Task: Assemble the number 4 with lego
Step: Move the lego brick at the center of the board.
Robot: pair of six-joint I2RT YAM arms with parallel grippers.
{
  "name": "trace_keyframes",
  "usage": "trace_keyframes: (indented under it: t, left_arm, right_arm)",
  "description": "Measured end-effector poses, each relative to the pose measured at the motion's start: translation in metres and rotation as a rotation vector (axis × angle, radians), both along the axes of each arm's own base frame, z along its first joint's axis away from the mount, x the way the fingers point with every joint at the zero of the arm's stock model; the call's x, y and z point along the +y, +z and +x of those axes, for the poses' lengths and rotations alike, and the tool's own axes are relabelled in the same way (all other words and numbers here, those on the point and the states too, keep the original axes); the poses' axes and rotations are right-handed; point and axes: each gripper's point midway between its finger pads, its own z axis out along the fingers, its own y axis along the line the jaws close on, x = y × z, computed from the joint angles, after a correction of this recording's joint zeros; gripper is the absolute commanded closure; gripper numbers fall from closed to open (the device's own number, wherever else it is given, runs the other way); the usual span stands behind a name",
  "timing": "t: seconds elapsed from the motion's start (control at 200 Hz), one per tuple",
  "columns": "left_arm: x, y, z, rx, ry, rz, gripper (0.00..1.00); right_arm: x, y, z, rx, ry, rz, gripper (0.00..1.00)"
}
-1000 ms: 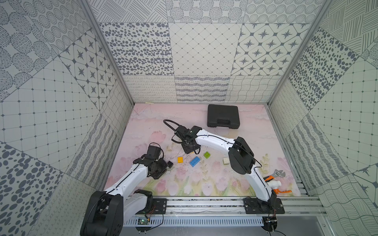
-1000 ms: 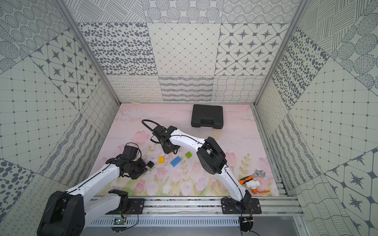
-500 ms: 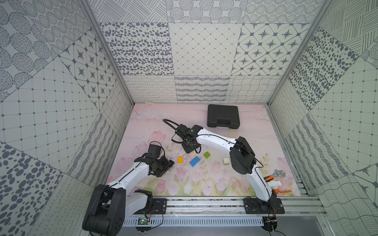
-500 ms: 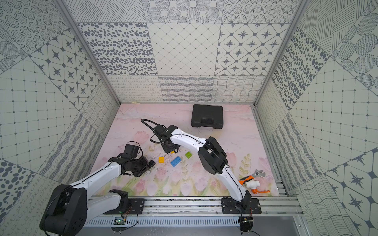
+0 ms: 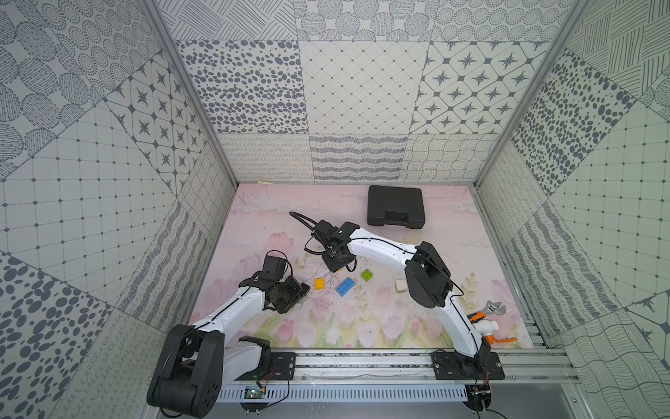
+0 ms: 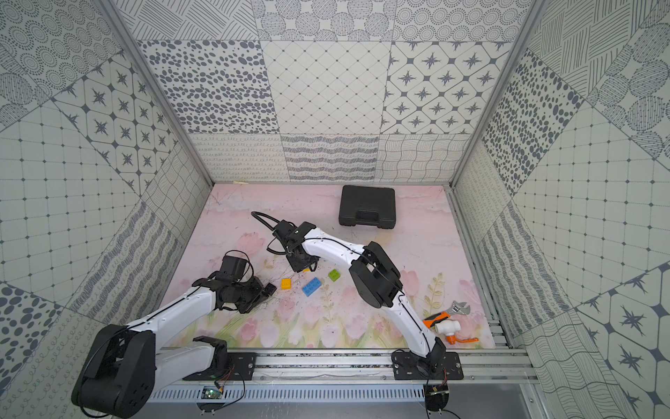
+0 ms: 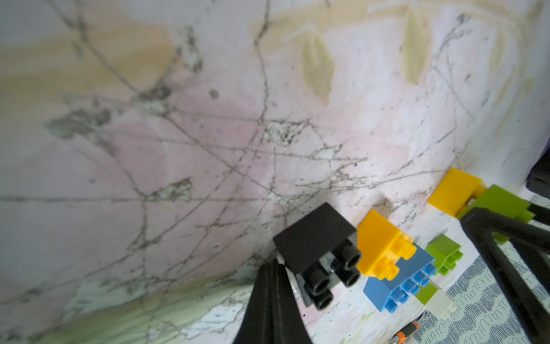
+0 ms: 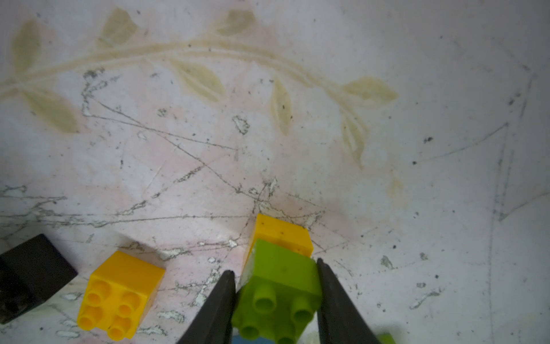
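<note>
My right gripper [image 8: 275,271] is shut on a lime green lego brick [image 8: 279,277] that is joined to a yellow brick [image 8: 279,232], low over the mat [image 5: 337,263]. My left gripper [image 7: 272,268] is shut with nothing in it. Its tips lie beside a black brick [image 7: 315,238]. Loose on the mat lie a yellow brick [image 5: 319,283], a blue brick [image 5: 345,286], a green brick [image 5: 366,275] and a white brick [image 5: 400,285]. The right arm hides the white brick in a top view. The number 4 is out of view.
A black case [image 5: 395,206] lies at the back of the mat. An orange-handled wrench [image 5: 486,312] and a white pipe valve [image 5: 487,328] lie at the front right. Patterned walls enclose three sides, and a metal rail [image 5: 362,362] runs along the front.
The left arm has shifted slightly beside the black brick. The right gripper keeps its hold in the same place.
</note>
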Motion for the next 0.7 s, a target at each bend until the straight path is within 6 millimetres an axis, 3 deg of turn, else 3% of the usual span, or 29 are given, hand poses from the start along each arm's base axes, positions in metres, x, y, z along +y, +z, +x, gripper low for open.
trace_keyframes:
  t: [0.335, 0.7]
  left_arm:
    - [-0.0027, 0.0018, 0.0042, 0.017, -0.021, -0.001, 1.00]
    - [-0.0021, 0.0024, 0.0039, 0.037, -0.036, 0.013, 1.00]
  right_arm:
    - [-0.0009, -0.0031, -0.0018, 0.022, 0.096, -0.010, 0.72]
    - [-0.0011, -0.0004, -0.0013, 0.057, 0.069, -0.011, 0.74]
